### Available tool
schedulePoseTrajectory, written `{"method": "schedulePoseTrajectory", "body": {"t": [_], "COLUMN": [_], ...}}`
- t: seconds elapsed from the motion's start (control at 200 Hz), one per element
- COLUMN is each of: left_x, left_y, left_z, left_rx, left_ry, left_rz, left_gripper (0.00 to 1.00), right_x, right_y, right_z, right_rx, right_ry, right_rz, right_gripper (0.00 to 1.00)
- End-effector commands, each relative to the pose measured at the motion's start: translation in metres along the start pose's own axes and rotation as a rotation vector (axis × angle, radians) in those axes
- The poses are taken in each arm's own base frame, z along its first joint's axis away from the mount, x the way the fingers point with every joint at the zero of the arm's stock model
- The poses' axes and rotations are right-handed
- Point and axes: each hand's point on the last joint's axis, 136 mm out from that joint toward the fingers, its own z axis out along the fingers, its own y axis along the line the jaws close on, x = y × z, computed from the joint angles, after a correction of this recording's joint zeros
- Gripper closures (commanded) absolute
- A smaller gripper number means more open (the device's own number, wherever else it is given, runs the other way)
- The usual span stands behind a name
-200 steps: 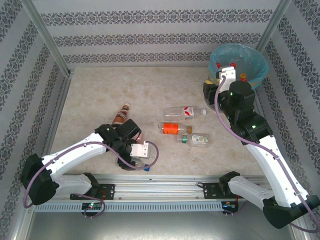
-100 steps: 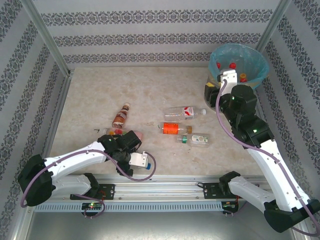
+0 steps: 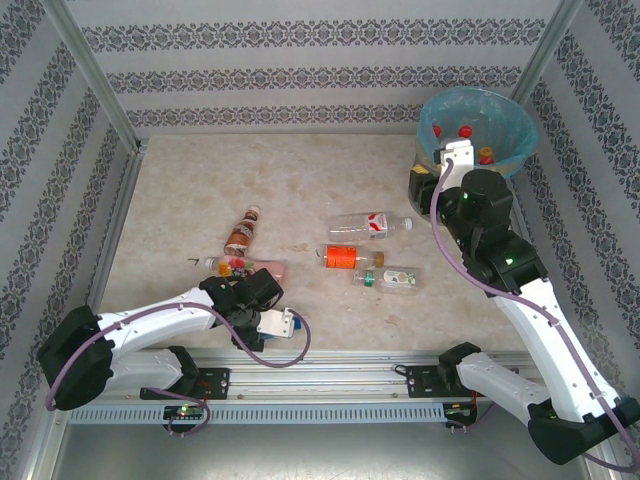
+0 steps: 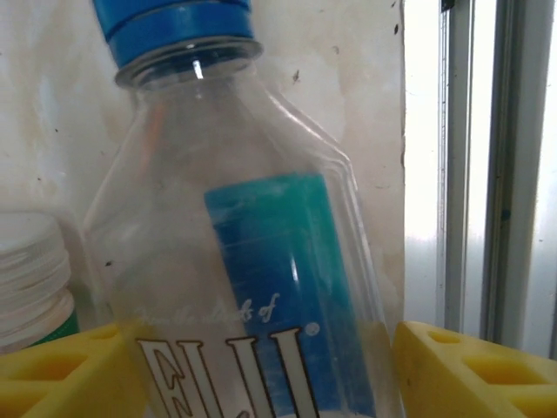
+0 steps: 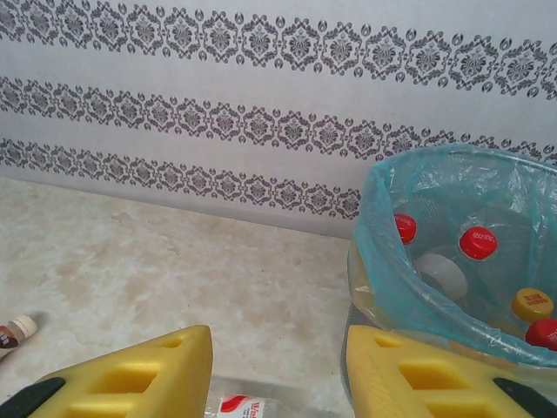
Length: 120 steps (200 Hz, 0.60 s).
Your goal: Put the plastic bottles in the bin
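1. Since 1 s ago: L arm (image 3: 150,320) has pulled back toward the desk (image 3: 200,180) near edge. Its wrist has come partly off the pink-label btl (image 3: 250,266), which now lies mostly bare, left of centre. R arm (image 3: 520,290) has barely shifted, a touch closer to the bin (image 3: 478,125).
2. L gripper (image 4: 270,353): yellow pads (image 4: 52,370) sit on both sides of the Fiji btl (image 4: 252,261), closing but not yet clamped on it. Blue cap (image 4: 170,22) points away from the wrist, top cut off by the frame. Btl base is hidden below the frame.
3. Top view: L fingers are hidden under the wrist housing, just inside the near edge.
4. White ribbed cap (image 4: 30,270) w/ green under it sits just beside the Fiji btl, cut off at the frame's left edge.
5. R gripper (image 5: 278,335): pads stand apart w/ a gap between. Clear item (image 5: 239,405) w/ red-white label sits low in that gap, cut off. It's not held but lying below, and the R pincer is part open.
6. Bin is at the far right corner, w/ the R wrist just beside its near-left rim. Inside: red caps (image 5: 477,243), yellow cap (image 5: 531,305), whitish blob (image 5: 439,274). Btl bodies are blurred behind the bag (image 5: 383,200).
7. Loose mid-desk: red-label btl (image 3: 370,225), orange btl (image 3: 345,257), green-label btl (image 3: 390,278). Brown btl (image 3: 243,230) is further left.
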Motion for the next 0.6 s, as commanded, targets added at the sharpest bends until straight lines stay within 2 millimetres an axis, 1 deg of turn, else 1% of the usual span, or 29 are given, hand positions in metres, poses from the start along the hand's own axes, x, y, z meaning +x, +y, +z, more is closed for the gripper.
{"method": "schedulePoseTrajectory", "body": {"t": [0.0, 0.095, 0.155, 0.215, 0.305, 0.35, 0.42, 0.5, 0.595], "left_x": [-0.002, -0.006, -0.011, -0.02, -0.042, -0.055, -0.076, -0.098, -0.116], "left_y": [0.002, 0.004, 0.007, 0.01, 0.019, 0.025, 0.039, 0.058, 0.078], "left_z": [-0.005, -0.015, -0.025, -0.038, -0.065, -0.081, -0.109, -0.139, -0.171], "left_rx": [-0.036, -0.044, -0.063, -0.078, -0.13, -0.171, -0.257, -0.364, -0.481], "left_ry": [-0.01, -0.026, -0.054, -0.103, -0.223, -0.297, -0.426, -0.568, -0.719], "left_rz": [0.043, 0.042, 0.035, 0.031, 0.027, 0.028, 0.025, 0.015, -0.02], "left_gripper": [0.36, 0.45, 0.47, 0.48, 0.49, 0.48, 0.48, 0.49, 0.49], "right_x": [-0.003, -0.005, -0.007, -0.009, -0.015, -0.019, -0.024, -0.028, -0.024], "right_y": [0.001, 0.0, 0.001, 0.002, 0.014, 0.025, 0.053, 0.09, 0.124], "right_z": [-0.001, -0.004, -0.007, -0.01, -0.018, -0.022, -0.032, -0.05, -0.071], "right_rx": [0.004, 0.003, -0.004, -0.011, -0.09, -0.16, -0.329, -0.564, -0.816], "right_ry": [-0.015, -0.022, -0.03, -0.037, -0.067, -0.086, -0.123, -0.158, -0.158], "right_rz": [-0.007, -0.004, 0.003, 0.015, 0.018, 0.011, -0.022, -0.062, -0.088], "right_gripper": [0.55, 0.55, 0.55, 0.55, 0.55, 0.55, 0.55, 0.54, 0.58]}}
